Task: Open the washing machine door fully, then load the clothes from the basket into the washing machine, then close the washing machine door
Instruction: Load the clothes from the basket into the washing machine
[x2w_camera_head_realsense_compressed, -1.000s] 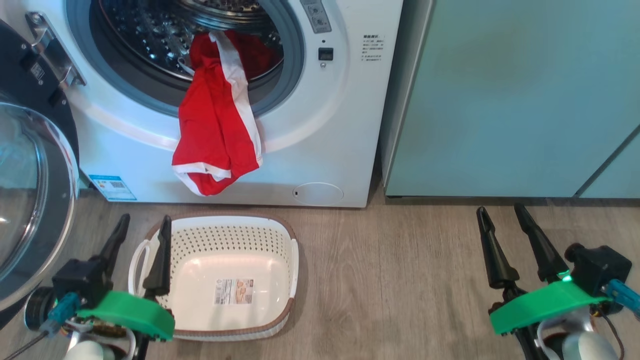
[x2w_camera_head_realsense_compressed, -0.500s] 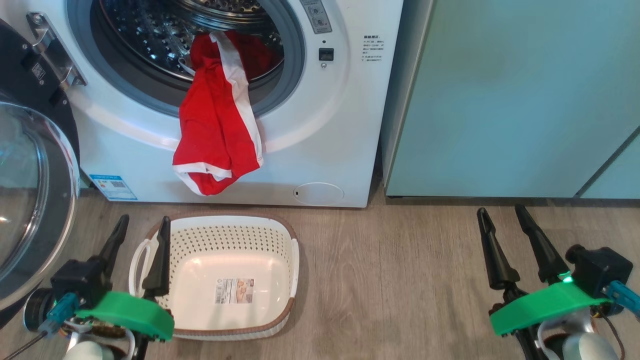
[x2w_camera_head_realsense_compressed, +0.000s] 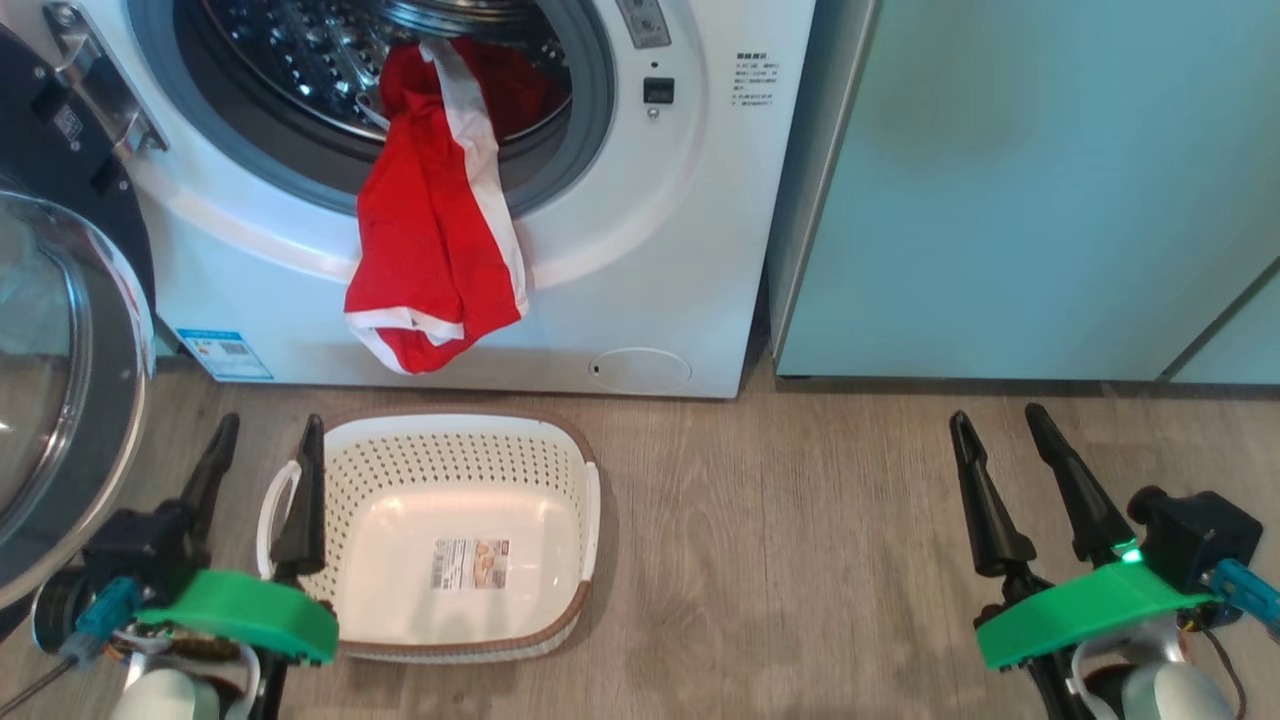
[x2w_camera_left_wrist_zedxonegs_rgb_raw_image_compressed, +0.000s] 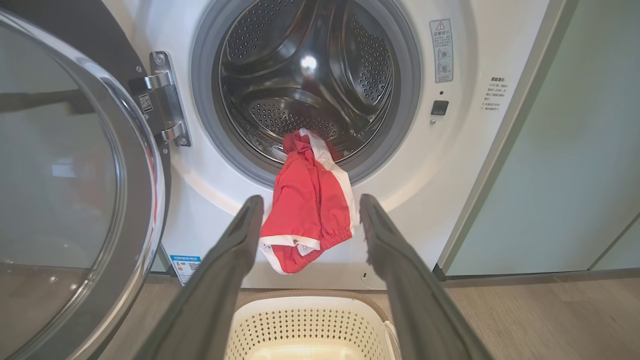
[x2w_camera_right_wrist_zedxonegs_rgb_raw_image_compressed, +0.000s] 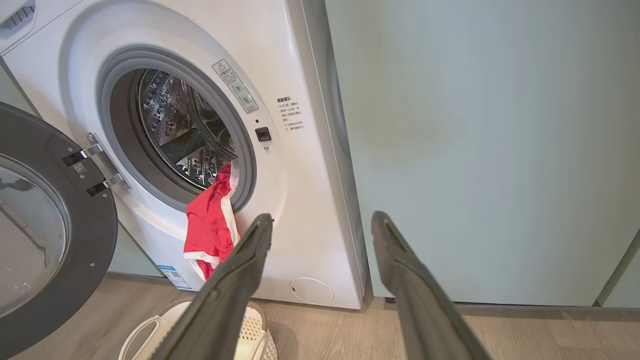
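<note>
Clothes half in washer, rest hanging down front. Door wide open, washer's left. Basket on floor before washer. Left gripper, right gripper: fingers apart, nothing held.

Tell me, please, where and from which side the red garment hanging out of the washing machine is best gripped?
Probably the red garment's bunched middle, just below the grey door seal, approached straight from the front. Its top lies inside the drum while the rest drapes loose down the washing machine's front, so a pinch there could lift it in.
</note>
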